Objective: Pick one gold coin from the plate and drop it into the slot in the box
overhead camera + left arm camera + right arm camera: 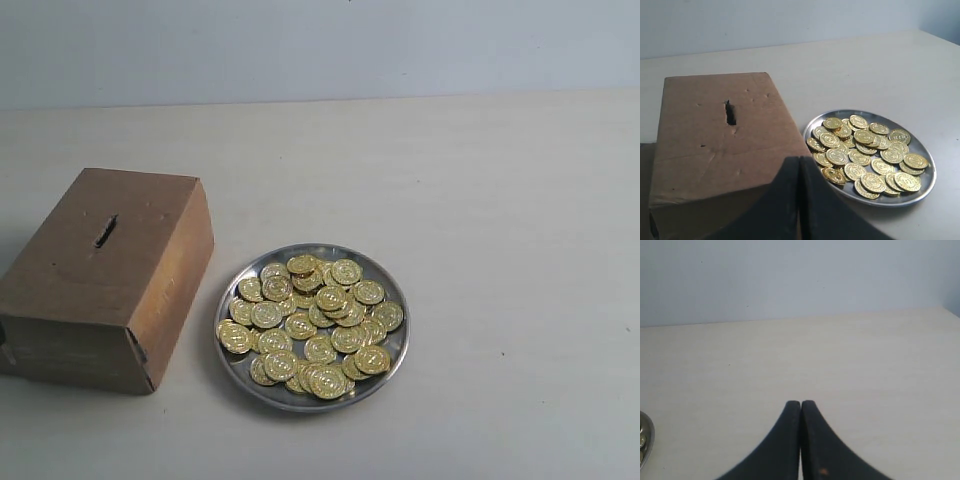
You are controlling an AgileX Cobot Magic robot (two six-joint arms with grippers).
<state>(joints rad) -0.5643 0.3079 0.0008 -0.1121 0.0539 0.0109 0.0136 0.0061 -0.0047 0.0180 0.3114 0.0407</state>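
A round silver plate (385, 275) near the table's front middle holds several gold coins (315, 322). To its left stands the brown cardboard box (90, 290) with a short dark slot (105, 231) in its top. The left wrist view shows the box (715, 145), the slot (730, 113), the plate (927, 165) and coins (865, 152). My left gripper (799, 160) is shut and empty, near the box's front corner beside the plate. My right gripper (800, 403) is shut and empty above bare table; the plate's rim (651, 437) shows at that view's edge. Neither gripper appears in the exterior view.
The table (480, 180) is pale and bare behind and to the right of the plate. A light wall (320, 45) runs along the back edge.
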